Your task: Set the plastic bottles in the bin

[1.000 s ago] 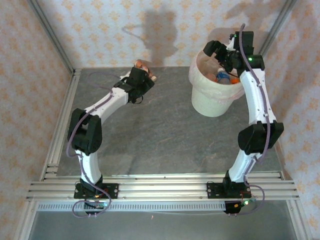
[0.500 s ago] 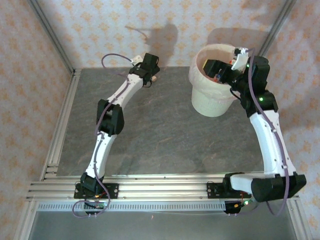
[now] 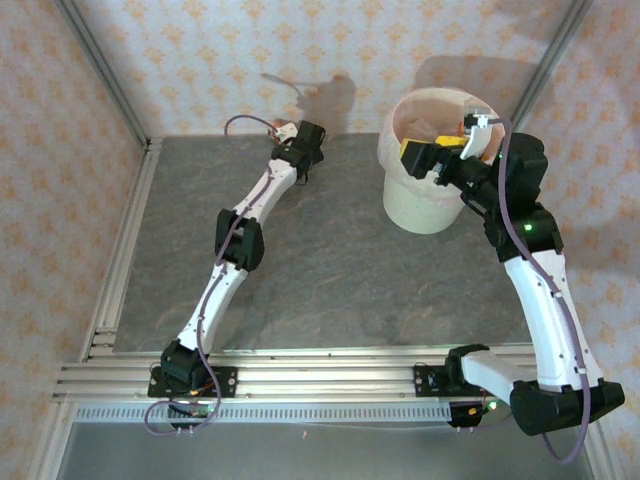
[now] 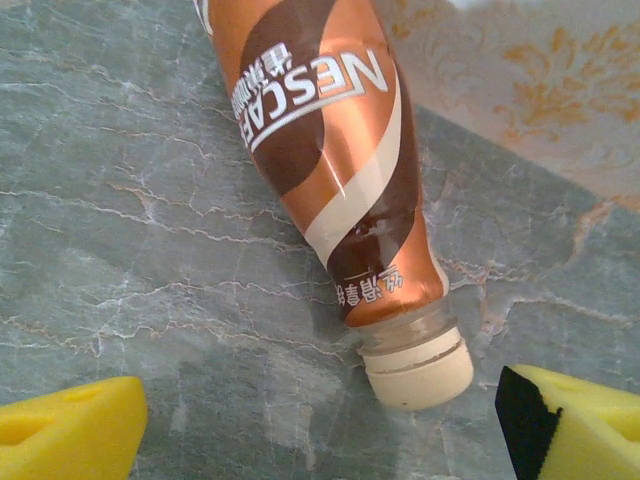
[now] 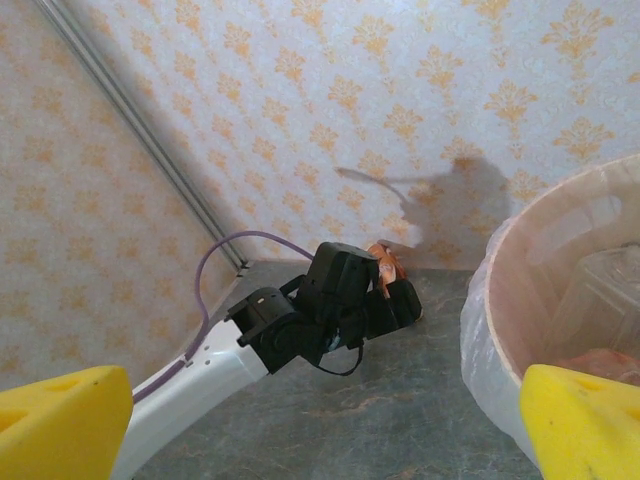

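Now under the left wrist: a brown bottle (image 4: pixel 330 180) lies on its side on the grey table (image 4: pixel 120 250). Its body runs from top centre of the frame down to a cream cap (image 4: pixel 418 375) at lower centre.
Left gripper: we see the left gripper (image 4: pixel 320 430) spread wide. Its yellow pads (image 4: pixel 60 430) sit in the two lower corners, with the cap end between them and neither pad touching it.
Right gripper: the right gripper (image 5: pixel 320 430) is spread too, with nothing between its tips. In the top view it hangs over the bin's rim at upper right.
Bin: the bin (image 3: pixel 425 205) stands at the upper right of the top view, well apart from the bottle at upper centre.
Handling: we judge the bottle light and fairly stiff. The glossy label (image 4: pixel 340 130) looks slippery, and the round body will likely roll if nudged from one side. Whether it is full we cannot tell.
Where to hold: we would close across the broad labelled middle, pads square to the long axis. The narrow neck and cap give little to bear on.
Risk: an off-centre pinch could make the tapered end slide out from between the pads or spin the bottle toward the wall.
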Controlling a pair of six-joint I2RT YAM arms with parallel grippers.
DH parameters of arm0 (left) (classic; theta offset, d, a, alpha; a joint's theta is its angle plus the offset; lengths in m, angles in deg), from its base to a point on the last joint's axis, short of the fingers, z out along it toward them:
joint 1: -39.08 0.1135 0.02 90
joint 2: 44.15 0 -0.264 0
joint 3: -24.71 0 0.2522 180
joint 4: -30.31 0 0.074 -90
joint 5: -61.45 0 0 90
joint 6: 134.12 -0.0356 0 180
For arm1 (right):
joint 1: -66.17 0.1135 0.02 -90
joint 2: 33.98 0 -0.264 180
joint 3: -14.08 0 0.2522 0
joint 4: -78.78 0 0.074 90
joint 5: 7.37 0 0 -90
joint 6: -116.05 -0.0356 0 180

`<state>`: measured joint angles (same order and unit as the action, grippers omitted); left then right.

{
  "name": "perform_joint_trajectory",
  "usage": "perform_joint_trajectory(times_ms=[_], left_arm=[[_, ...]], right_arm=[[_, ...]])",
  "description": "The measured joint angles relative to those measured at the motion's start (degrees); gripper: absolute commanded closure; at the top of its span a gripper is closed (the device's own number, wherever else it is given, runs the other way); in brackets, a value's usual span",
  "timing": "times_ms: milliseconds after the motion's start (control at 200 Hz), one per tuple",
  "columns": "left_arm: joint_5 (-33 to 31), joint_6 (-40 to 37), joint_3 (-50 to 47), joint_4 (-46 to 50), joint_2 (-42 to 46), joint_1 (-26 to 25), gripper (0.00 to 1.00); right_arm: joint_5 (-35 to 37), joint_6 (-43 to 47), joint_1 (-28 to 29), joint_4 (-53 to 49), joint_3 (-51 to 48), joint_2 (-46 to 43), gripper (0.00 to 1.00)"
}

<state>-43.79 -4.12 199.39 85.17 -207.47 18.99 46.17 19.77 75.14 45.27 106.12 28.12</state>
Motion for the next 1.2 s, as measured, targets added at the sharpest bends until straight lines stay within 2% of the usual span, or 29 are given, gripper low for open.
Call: perform_joint_trajectory(times_ms=[380,716,816,981,1201], left_arm=[[4.4,-3.4,2.1,-6.1,-4.6,1.4,0.2],[7.8,-2.4,2.2,-7.9,-5.0,3.8,0.44],[8.3,-2.4,2.1,-7.5,-5.0,4.2,0.44],[8.5,-2.6,-2.2,-7.5,-2.5,4.4,0.43],[8.9,-2.4,-10.0,-4.5,2.9,5.9,0.44]], right_arm=[[0.5,0.9,0.2,-0.3,1.0,2.5,0.01],[-0.3,1.1,1.4,-0.3,2.1,6.1,0.01],[-0.9,3.3,4.4,-0.3,2.1,8.2,0.01],[0.8,7.9,14.9,1.9,2.1,14.4,0.01],[8.8,1.7,22.8,14.6,-1.6,25.7,0.01]])
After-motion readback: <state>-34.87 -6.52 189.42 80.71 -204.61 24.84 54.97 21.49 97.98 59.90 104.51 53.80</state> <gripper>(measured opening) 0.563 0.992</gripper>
